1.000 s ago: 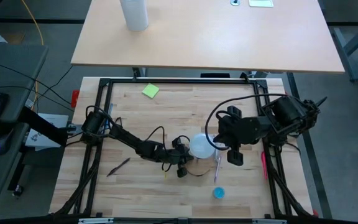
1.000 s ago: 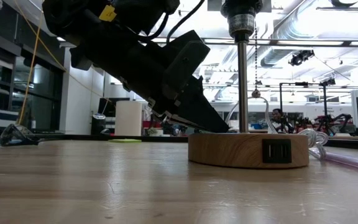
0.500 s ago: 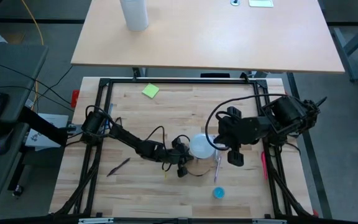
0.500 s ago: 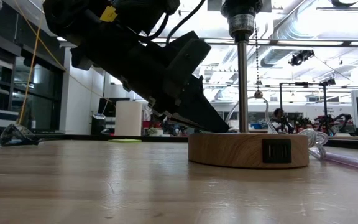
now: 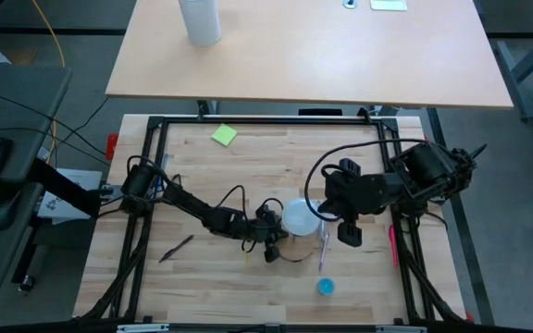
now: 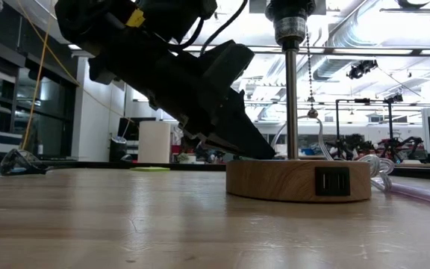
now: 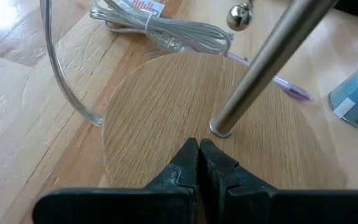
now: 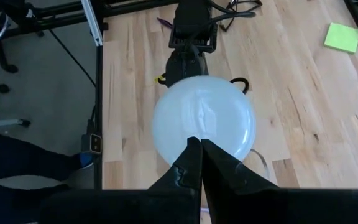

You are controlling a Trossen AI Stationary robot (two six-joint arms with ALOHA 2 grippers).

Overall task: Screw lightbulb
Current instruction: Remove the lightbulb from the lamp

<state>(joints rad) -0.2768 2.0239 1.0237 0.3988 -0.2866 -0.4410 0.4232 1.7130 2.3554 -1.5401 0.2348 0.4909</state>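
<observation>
At frame centre the lightbulb (image 5: 300,217) tops the lamp; the left gripper (image 7: 198,163) (fingers together) presses the wooden base (image 7: 166,112), and the right gripper (image 8: 199,160), fingers likewise together, hovers above the bulb.

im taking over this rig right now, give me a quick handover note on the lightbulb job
Left gripper: shut, empty, fingertips resting on the wooden lamp base beside the metal pole.
Right gripper: shut, holding nothing, its tips over the top of the lightbulb.
Lightbulb sits atop the lamp, globe up; whether it is threaded fully home cannot be told.
Left: confirm the bulb is seated, tighten if needed, then withdraw both arms.
</observation>
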